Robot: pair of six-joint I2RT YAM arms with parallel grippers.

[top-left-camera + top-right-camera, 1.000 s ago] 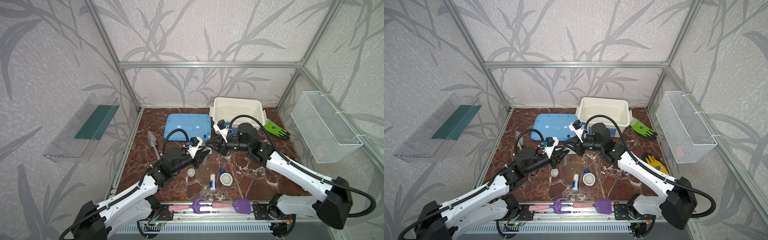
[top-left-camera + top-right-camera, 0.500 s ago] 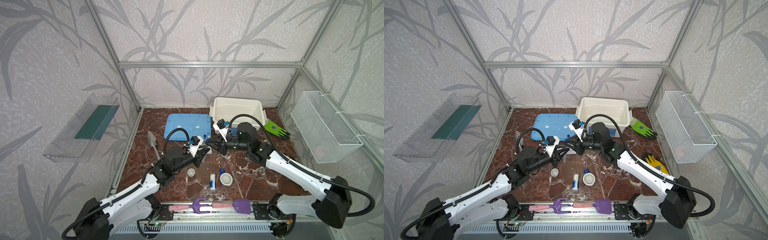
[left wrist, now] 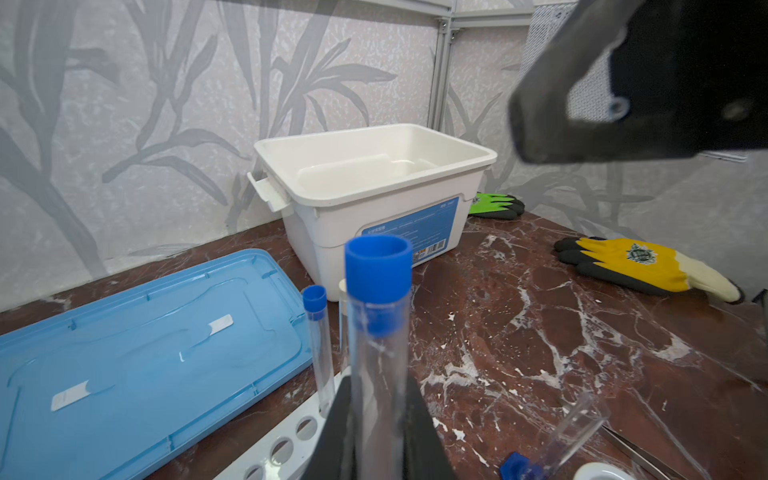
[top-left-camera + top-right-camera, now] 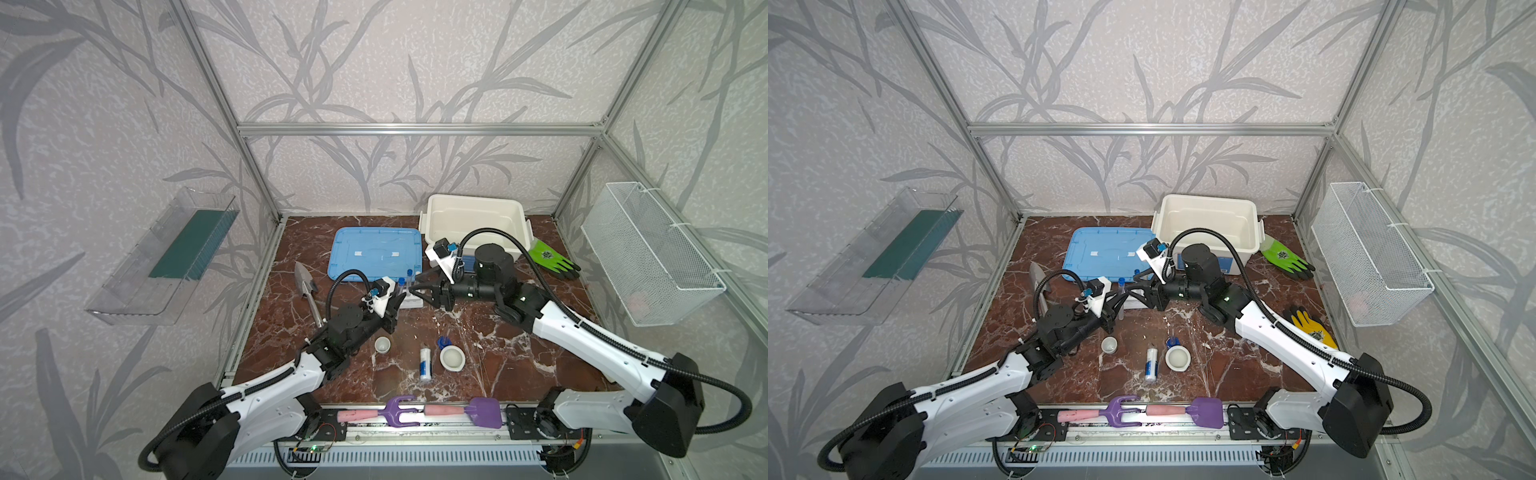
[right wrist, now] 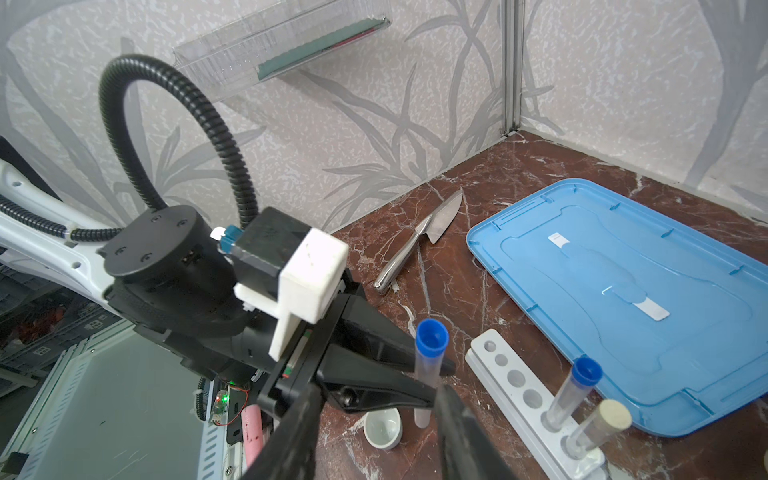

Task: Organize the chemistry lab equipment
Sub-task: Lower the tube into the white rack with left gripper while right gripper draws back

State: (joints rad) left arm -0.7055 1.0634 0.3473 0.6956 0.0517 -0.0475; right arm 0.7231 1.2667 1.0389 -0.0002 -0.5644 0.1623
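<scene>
Counter [image 4: 519,374] is reddish-brown marble with white veins, walls [image 4: 415,62] pale grey with a darker leaf print. Lid [image 4: 374,253] is light blue, bin [image 3: 316,232] white with a blue label. Test tube [image 3: 376,374] is clear with a bright blue cap, rack [image 5: 536,419] plain white. Green glove [image 4: 548,255] is neon with black fingers, yellow glove [image 3: 636,262] black-fingered too. Garden fork [image 4: 399,411] and shovel [image 4: 484,412] purple, pink handles.

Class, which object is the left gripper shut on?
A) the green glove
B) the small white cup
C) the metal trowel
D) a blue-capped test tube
D: the left wrist view shows the left gripper closed around an upright blue-capped test tube.
</scene>
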